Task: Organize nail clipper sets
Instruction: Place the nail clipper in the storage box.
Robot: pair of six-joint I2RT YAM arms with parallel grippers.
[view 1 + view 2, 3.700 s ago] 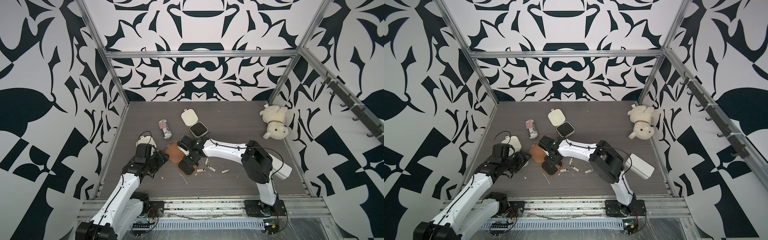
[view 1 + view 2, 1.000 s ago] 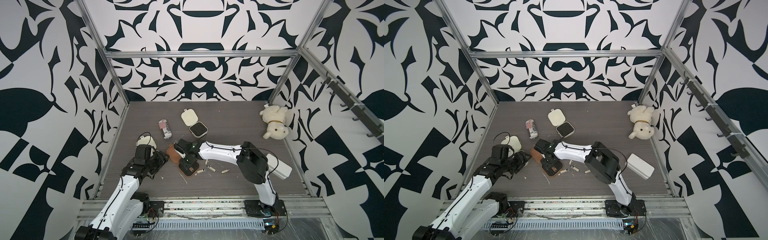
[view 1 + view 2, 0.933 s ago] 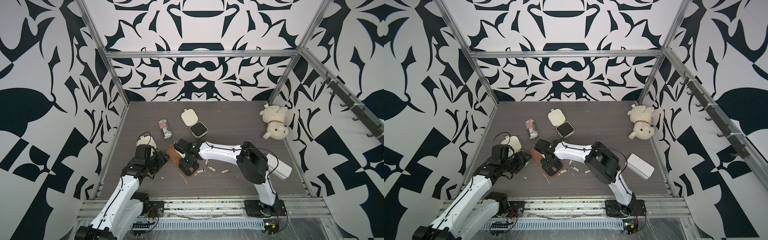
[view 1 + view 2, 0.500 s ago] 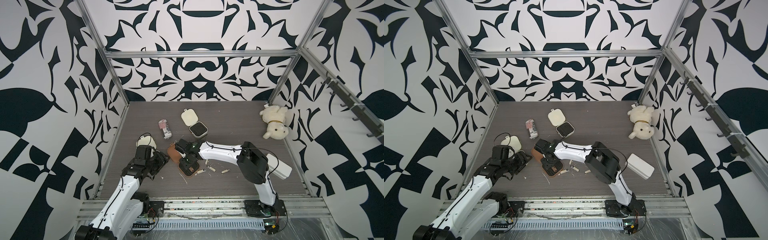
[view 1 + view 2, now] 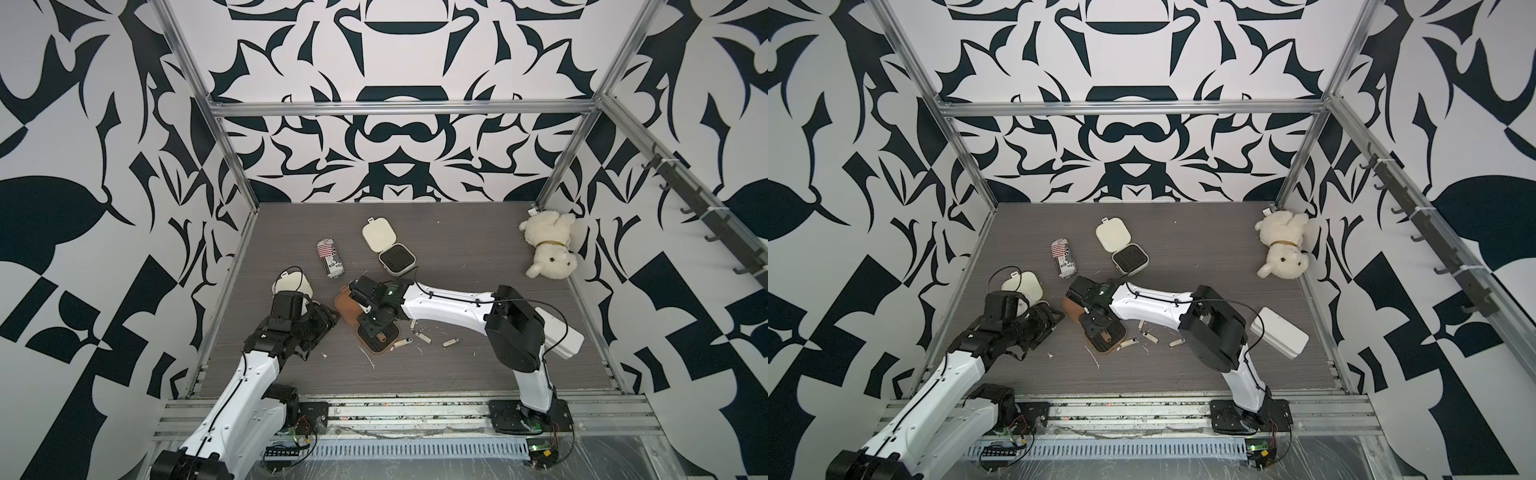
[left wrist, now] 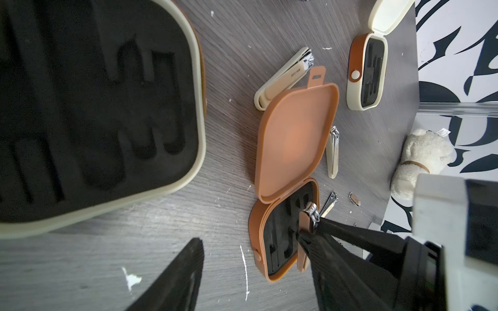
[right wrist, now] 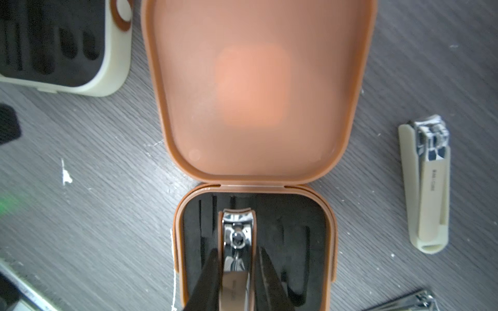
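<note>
The brown case (image 5: 345, 311) lies open, its lid flat. Just left of it the left gripper (image 5: 323, 321) hovers half open and empty. Over the case's black insert (image 7: 296, 215), the right gripper (image 7: 237, 254) pinches the brown nail clipper (image 7: 237, 229).

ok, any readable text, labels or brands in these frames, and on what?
"ex": partial letters on the crushed striped can; the rest is unreadable.
Cream clipper: small print on its lever, too small to read.
Brown clipper, held in the right end effector: print on its lever, blurred.
Plush dog: printed tag, too small to read.
</note>
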